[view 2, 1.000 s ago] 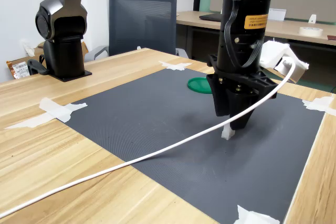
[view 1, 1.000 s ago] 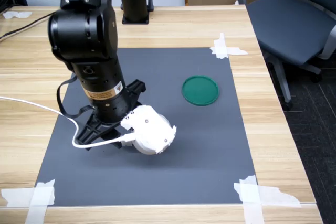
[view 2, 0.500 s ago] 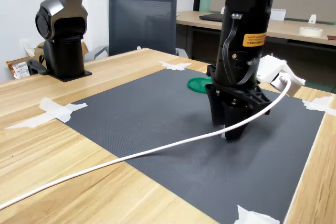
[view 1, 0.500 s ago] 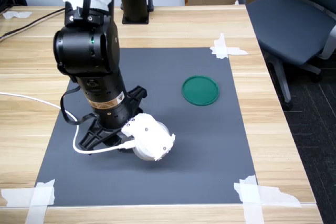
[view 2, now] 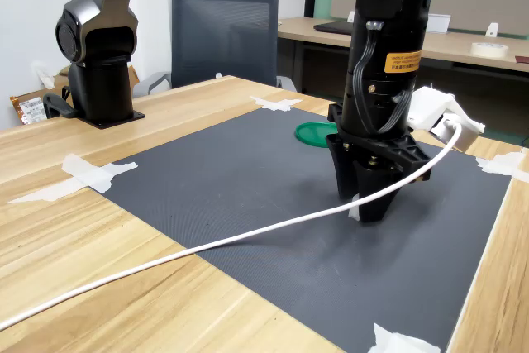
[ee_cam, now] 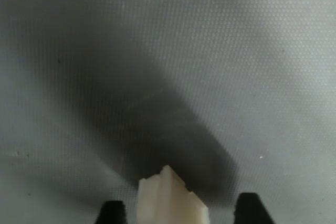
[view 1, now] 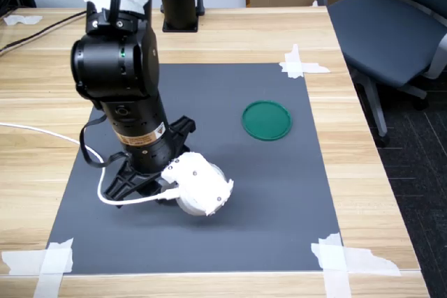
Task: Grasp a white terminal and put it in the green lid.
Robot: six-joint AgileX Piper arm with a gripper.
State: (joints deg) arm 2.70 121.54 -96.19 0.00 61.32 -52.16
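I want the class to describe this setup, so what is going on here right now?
A black robot arm is bent low over a dark grey mat taped to a wooden table. Its claw is down at the mat, straddling a small white terminal that sits between the two fingertips; the wrist view shows gaps on both sides, so it looks open and not yet clamped. The green lid lies empty farther off on the mat, to the first exterior view's right.
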